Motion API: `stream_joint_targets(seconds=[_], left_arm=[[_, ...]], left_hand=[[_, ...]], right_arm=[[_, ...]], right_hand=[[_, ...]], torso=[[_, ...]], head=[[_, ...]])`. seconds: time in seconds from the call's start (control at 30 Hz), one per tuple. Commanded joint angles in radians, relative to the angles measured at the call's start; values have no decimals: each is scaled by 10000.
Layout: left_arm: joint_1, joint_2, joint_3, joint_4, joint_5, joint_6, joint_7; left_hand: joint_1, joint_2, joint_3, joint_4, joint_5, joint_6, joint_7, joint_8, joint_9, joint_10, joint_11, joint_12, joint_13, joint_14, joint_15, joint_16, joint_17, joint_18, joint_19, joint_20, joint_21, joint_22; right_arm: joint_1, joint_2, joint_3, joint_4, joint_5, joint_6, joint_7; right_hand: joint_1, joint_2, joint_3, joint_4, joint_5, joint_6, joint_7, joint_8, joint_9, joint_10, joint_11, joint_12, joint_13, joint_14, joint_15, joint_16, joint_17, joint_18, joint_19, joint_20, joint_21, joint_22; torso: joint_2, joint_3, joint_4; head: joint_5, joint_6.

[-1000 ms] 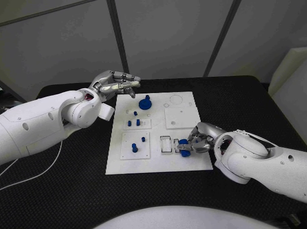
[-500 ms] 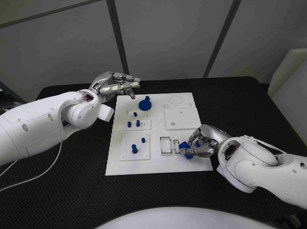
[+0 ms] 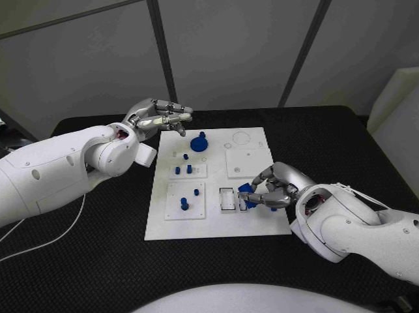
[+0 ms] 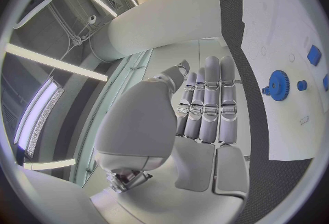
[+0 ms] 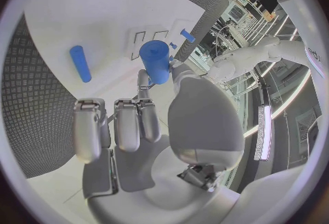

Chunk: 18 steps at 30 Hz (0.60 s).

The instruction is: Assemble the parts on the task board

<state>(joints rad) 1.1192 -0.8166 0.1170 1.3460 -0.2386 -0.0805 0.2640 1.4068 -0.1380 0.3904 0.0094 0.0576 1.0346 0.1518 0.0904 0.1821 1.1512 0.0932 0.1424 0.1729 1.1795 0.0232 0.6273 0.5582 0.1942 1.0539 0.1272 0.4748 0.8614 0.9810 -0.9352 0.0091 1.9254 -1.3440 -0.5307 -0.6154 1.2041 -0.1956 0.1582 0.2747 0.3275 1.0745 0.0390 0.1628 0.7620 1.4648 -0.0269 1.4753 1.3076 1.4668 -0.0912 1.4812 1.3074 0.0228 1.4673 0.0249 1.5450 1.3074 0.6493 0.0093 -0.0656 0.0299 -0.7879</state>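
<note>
— Where's the part?
— The blue cylinder is pinched in the right hand, over the task board's near right corner.
— How will it handle?
— Probably light, stiff and smooth; best held round its sides.
— The left hand?
— Fingers drawn together, holding nothing, by the far left corner.

One task board, two hands, one gear, and perhaps seven smaller blue parts.
</note>
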Motion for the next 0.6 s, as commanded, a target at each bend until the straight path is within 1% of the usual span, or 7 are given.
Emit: stream_joint_targets(seconds=[0.03, 0.2, 0.23, 0.27, 0.4, 0.5, 0.6], left_arm=[[16, 5, 8, 27, 52, 110, 28], [17, 29, 8, 45, 52, 113, 26], [17, 31, 8, 46, 52, 112, 26], [17, 35, 8, 46, 52, 111, 26], [18, 45, 8, 51, 52, 109, 27], [19, 57, 8, 54, 52, 116, 27], [19, 61, 8, 51, 52, 116, 28]], left_hand=[[9, 83, -32, -3, -56, 5, 43, -33, 13, -27, 36, -48, 15, -73, 9, -41, -16, -132, -14, 4, -46, -15], [9, 83, -32, -3, -56, 5, 43, -33, 13, -27, 36, -48, 15, -73, 9, -41, -16, -132, -14, 4, -46, -15], [9, 83, -32, -3, -56, 5, 43, -33, 13, -27, 36, -48, 15, -73, 9, -41, -16, -132, -14, 4, -46, -15], [9, 83, -32, -3, -56, 5, 43, -33, 13, -27, 36, -48, 15, -73, 9, -41, -16, -132, -14, 4, -46, -15], [9, 83, -32, -3, -56, 5, 43, -33, 13, -27, 36, -48, 15, -73, 9, -41, -16, -132, -14, 4, -46, -15], [9, 83, -32, -3, -56, 5, 43, -33, 13, -27, 36, -48, 15, -73, 9, -41, -16, -132, -14, 4, -46, -15], [9, 83, -32, -3, -56, 5, 43, -33, 13, -27, 36, -48, 15, -73, 9, -41, -16, -132, -14, 4, -46, -15]], right_arm=[[18, 179, 23, -150, 233, -206, 251], [33, 639, 44, -627, 379, 470, 91], [35, 720, 46, -704, 396, 589, 61], [37, 804, 48, -780, 411, 715, 27], [44, 1200, 52, -1120, 461, 1193, -129], [48, 1418, 53, -1339, 476, 1377, -261], [51, 1590, 53, -1495, 408, 1379, -354]], right_hand=[[-92, 18, -24, 57, 48, 94, -9, 31, 13, 645, -84, 65, 1728, 674, -68, 49, 780, -142, 839, -89, 43, 2308], [-218, 3, -60, 119, 1, 154, -21, 18, 70, 633, -93, 33, 1702, 665, -75, 29, 741, -132, 817, -96, 18, 2271], [-244, 5, -66, 128, -13, 165, -23, 14, 81, 631, -94, 27, 1698, 663, -77, 23, 729, -129, 811, -97, 12, 2262], [-266, 8, -69, 134, -24, 176, -26, 12, 91, 629, -96, 22, 1693, 660, -78, 18, 718, -127, 807, -98, 6, 2254], [-387, 31, -85, 153, -101, 251, -51, 5, 146, 614, -115, -14, 1665, 653, -89, 0, 688, -116, 781, -106, -22, 2213], [-476, 49, -93, 160, -132, 324, -74, 8, 185, 605, -133, -34, 1649, 650, -101, -6, 680, -113, 774, -115, -30, 2202], [-567, 50, -107, 165, -157, 389, -94, 7, 223, 607, -150, -36, 1653, 650, -114, -8, 679, -113, 773, -126, -31, 2201]], torso=[[-1, -5, -13], [8, -13, 34], [4, -10, 20], [4, -14, 29], [16, 0, 9], [13, -3, 10], [7, 1, -3]], head=[[15, 18], [5, 23], [26, 17], [28, 12], [63, 9], [83, -5], [111, -18]])
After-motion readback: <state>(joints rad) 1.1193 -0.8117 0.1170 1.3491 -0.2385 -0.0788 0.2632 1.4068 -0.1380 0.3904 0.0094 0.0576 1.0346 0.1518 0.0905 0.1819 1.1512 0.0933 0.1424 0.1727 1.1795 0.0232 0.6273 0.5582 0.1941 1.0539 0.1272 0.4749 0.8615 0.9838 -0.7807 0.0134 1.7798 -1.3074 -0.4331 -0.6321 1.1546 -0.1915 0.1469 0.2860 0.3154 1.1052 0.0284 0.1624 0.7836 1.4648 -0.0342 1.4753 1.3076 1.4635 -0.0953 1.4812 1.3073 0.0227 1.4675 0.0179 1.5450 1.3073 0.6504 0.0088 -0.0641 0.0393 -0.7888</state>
